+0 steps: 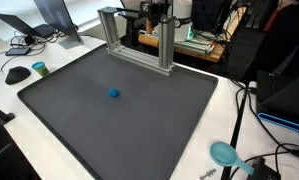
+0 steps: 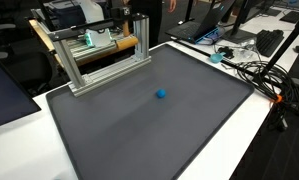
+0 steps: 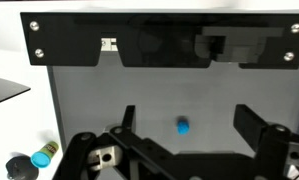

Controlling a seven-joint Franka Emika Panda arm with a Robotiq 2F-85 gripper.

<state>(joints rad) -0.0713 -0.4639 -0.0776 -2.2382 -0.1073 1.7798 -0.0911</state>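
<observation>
Gripper (image 3: 184, 142), one, seen at the bottom of the wrist view: its two fingers (image 3: 124, 118) stand wide apart and hold nothing. Just beyond them lies one small blue piece (image 3: 182, 126), roughly in line with the gap between the fingers; they are well above it. In both exterior views the same blue piece (image 1: 113, 93) (image 2: 161, 95) sits alone near the middle of one dark grey mat (image 1: 149, 135) that covers most of the white table (image 1: 229, 105). At the mat's near left corner in the wrist view lie two small items, a rounded black one (image 3: 25, 165) and a yellow-green tub with a blue top. Farther on, along the mat's far edge, stands one aluminium frame (image 1: 167, 45) (image 2: 104, 62) with two uprights; in the wrist view it carries one black plate (image 3: 159, 45) fixed by four screws, two at each end. Around the mat, desks hold open laptops (image 1: 57, 15) and loose cables (image 2: 251, 70).
</observation>
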